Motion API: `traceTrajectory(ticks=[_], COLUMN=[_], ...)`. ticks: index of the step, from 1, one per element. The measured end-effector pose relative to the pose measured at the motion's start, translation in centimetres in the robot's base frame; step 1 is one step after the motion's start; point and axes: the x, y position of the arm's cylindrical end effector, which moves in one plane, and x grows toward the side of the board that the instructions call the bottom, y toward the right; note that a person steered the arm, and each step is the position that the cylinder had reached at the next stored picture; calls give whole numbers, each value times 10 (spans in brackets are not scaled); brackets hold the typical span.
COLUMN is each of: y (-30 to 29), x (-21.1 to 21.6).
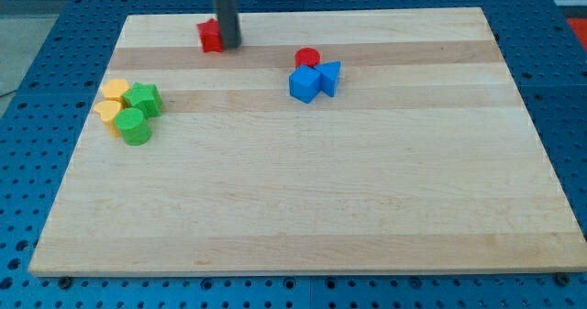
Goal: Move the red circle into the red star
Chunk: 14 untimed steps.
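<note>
In view: one red star (211,36), one red circle (307,58), two blue blocks (305,83), two green (143,99), two yellow (114,91), claw unseen

rod is hanging vertical from the view's top, my tip (227,45) just above the surface

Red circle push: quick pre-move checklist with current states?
1. Red circle located, view's top centre: ok.
2. Red star located, view's top left: ok.
3. My tip behind the circle for a push toward the star: not ok; it is at the star's right edge.
4. Board between circle and star free of blocks: ok.
5. Circle free of neighbours: not ok; blue cube and blue block sit right below it.
6. Tip touching star: cannot tell.
</note>
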Motion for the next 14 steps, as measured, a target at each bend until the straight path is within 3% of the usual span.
traceTrajectory(ticks=[1,2,3,5,6,8,10,11,12,14], y=[-59,-47,12,199,216,199,69,63,95,77], x=[-15,-22,-22,-22,1,52,51,46,56,106])
